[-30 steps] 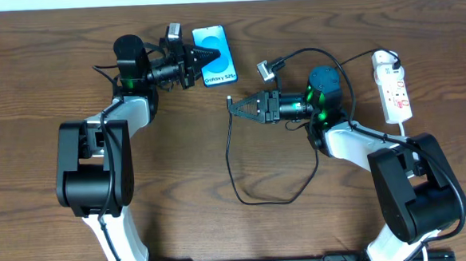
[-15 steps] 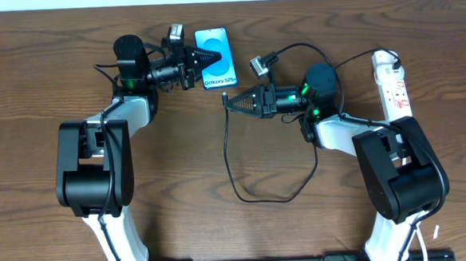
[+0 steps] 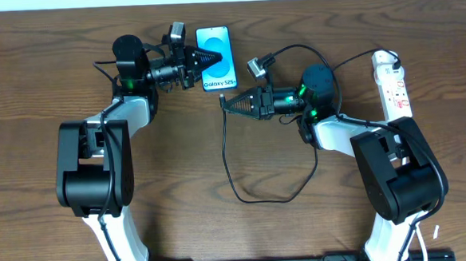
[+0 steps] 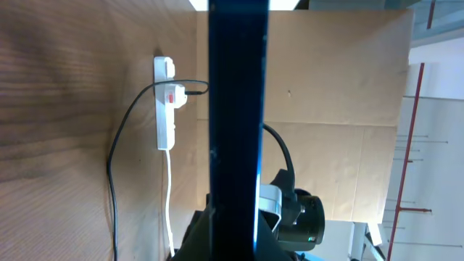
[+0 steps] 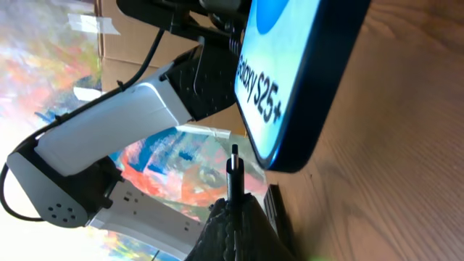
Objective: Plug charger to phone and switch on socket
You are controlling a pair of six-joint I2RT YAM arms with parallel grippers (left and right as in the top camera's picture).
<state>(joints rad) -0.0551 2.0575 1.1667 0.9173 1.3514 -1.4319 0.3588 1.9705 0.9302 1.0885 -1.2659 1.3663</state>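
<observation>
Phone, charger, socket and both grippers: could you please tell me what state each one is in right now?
Phone: held by the left gripper, nothing plugged into it yet.
Left gripper: shut on the phone.
Charger: connector gripped and aimed at the phone's end, not inserted.
Right gripper: shut on the charger.
Socket: a black cable is plugged in; on or off cannot be told.

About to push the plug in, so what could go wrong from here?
The charger, gripped by the right end effector, looks aimed near the middle of the phone's end; it may still miss the port. The left end effector pinches the phone across its middle, so a push could slide it.
</observation>
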